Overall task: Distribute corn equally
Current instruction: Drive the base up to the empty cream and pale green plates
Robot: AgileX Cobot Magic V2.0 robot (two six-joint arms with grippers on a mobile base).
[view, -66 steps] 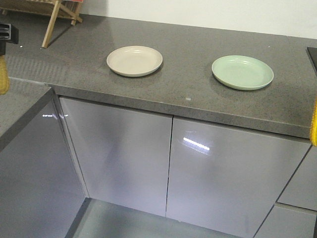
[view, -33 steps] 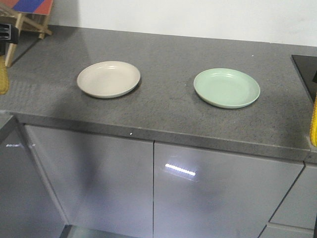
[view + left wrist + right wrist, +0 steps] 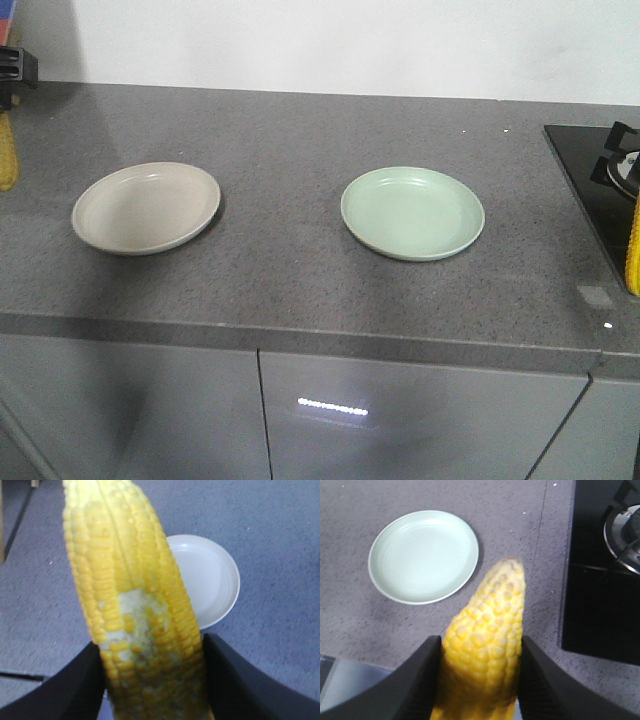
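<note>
A speckled grey desk (image 3: 300, 290) below a white wall carries a beige plate (image 3: 146, 207) and a green plate (image 3: 412, 212), well apart. My left fingers (image 3: 60, 690) are clamped on a corn cob (image 3: 130, 595) near the beige plate. My right fingers (image 3: 410, 685) grip a second cob (image 3: 485, 640) between the green plate and the black hob (image 3: 600, 580).

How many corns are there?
2. One cob is held in the left gripper, near the beige plate. A second cob is held in the right gripper, near the green plate. Both plates are empty. More may lie out of view.
</note>
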